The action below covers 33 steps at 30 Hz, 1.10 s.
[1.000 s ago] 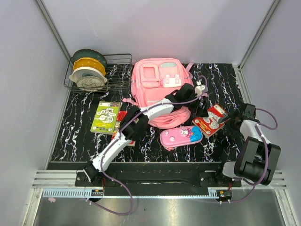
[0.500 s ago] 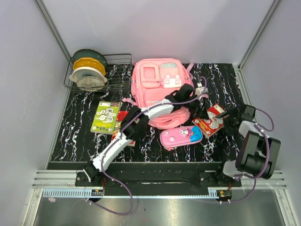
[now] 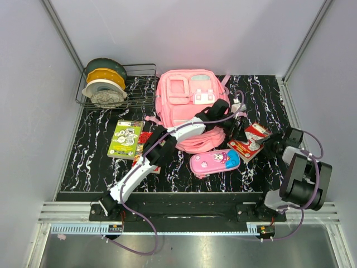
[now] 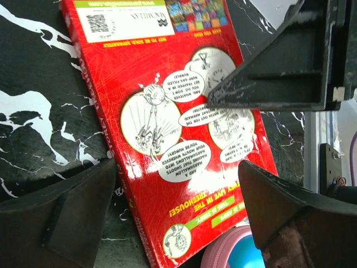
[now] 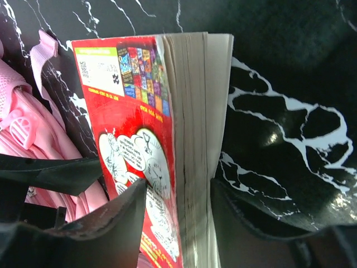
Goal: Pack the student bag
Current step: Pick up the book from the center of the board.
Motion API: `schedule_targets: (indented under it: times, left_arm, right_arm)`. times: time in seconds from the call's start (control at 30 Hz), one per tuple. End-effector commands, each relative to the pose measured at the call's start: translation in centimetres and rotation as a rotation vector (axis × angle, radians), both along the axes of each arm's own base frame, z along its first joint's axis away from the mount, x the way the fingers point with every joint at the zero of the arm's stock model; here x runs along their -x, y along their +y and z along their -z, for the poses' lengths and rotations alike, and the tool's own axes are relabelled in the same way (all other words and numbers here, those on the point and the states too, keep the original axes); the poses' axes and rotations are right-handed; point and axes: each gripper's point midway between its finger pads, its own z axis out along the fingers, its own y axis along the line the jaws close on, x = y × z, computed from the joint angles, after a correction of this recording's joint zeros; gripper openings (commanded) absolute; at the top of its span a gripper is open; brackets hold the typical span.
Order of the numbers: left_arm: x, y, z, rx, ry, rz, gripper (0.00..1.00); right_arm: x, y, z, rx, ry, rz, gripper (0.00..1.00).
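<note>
The student bag (image 3: pixel 186 103) lies flat at the back middle of the black marbled table (image 3: pixel 95 162), with its pockets facing up. Just beside its front right corner is a red book (image 3: pixel 248 142), with one edge raised. The right gripper (image 5: pixel 178 223) has its fingers closed partway on this raised edge, one finger on each face. The left gripper (image 4: pixel 178 190) hovers over the same book with its fingers wide apart and holds nothing. A pink pencil case (image 3: pixel 215 162) lies near the bag's front.

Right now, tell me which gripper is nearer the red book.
Right. The right gripper is closing around the red book's page edge, a finger on each side; the left gripper hangs open over its cover.
</note>
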Motion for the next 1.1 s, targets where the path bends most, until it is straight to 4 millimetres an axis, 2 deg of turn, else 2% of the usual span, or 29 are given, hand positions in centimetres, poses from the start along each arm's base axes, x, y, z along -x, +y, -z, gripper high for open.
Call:
schedule_targets:
  times: [0.0,0.1,0.17,0.2,0.3,0.37,0.47,0.5,0.57,0.6,0.67,0.7,0.73,0.77,0.8,0.83,0.87,0.9,0.97,1.07]
  left_arm:
    - [4.6,-0.7,0.0,0.004,0.134,0.124,0.93]
    - [4.7,-0.8,0.1,0.01,0.147,0.123,0.92]
    - [4.7,-0.9,-0.3,0.02,0.151,0.125,0.92]
    - [4.7,-1.0,-0.5,0.023,0.15,0.126,0.92]
    - [4.4,-0.9,-1.2,0.031,0.14,0.12,0.92]
    - [4.0,-0.8,-1.8,0.04,0.132,0.116,0.92]
    - [3.2,-0.5,-4.3,0.061,0.089,0.1,0.93]
    - [2.9,-0.3,-6.2,0.074,0.059,0.084,0.94]
    - [2.1,0.2,-8.4,0.085,-0.008,0.057,0.99]
    - [1.4,0.6,-11.2,0.1,-0.068,0.019,0.99]
    - [0.5,1.6,-13.4,0.099,-0.153,-0.021,0.99]
    - [-0.2,2.3,-13.8,0.079,-0.184,-0.07,0.99]
    - [-0.3,3.1,-17.2,0.111,-0.249,-0.091,0.99]
    - [-0.7,4.3,-16.9,0.085,-0.256,-0.129,0.99]
    - [-1.5,5.2,-17.6,0.08,-0.286,-0.178,0.99]
    - [-1.4,6.3,-21.4,0.13,-0.348,-0.205,0.99]
    - [-1.7,7.6,-20.2,0.096,-0.339,-0.238,0.99]
    - [-2.4,8.6,-20.6,0.082,-0.359,-0.293,0.99]
    - [-2.4,11.1,-21.4,0.071,-0.37,-0.341,0.99]
    - [-1.3,11.8,-24.1,0.144,-0.358,-0.34,0.99]
  right_arm:
    - [1.0,2.6,-0.6,-0.067,-0.041,-0.074,0.54]
    - [0.8,2.3,-1.4,-0.047,-0.059,-0.074,0.53]
    - [0.7,2.2,-1.6,-0.04,-0.059,-0.079,0.46]
    - [0.7,2.3,-1.6,-0.04,-0.06,-0.083,0.24]
    - [0.7,2.3,-2.0,-0.038,-0.063,-0.093,0.06]
    - [0.4,2.0,-3.1,-0.009,-0.081,-0.093,0.01]
    - [1.0,0.6,-4.5,0.072,-0.045,-0.061,0.0]
    - [1.0,-0.3,-4.9,0.121,-0.038,-0.034,0.0]
    - [1.2,-1.3,-6.9,0.186,-0.053,-0.023,0.0]
    - [1.2,-2.0,-7.5,0.213,-0.05,0.0,0.0]
    - [1.1,-2.5,-9.3,0.239,-0.08,0.007,0.0]
    - [1.0,-2.5,-10.0,0.236,-0.095,0.005,0.0]
    - [0.9,-2.4,-10.6,0.236,-0.112,0.001,0.0]
    - [0.8,-2.5,-11.3,0.234,-0.121,0.0,0.0]
    - [0.7,-2.3,-11.9,0.233,-0.136,-0.005,0.0]
    - [0.5,-2.3,-12.4,0.23,-0.146,-0.004,0.0]
    - [0.5,-2.2,-12.8,0.226,-0.155,-0.007,0.0]
    - [0.5,-1.9,-13.2,0.212,-0.17,-0.015,0.0]
    - [0.3,-1.5,-14.3,0.198,-0.197,-0.026,0.0]
    - [0.2,-1.3,-15.6,0.196,-0.229,-0.031,0.0]
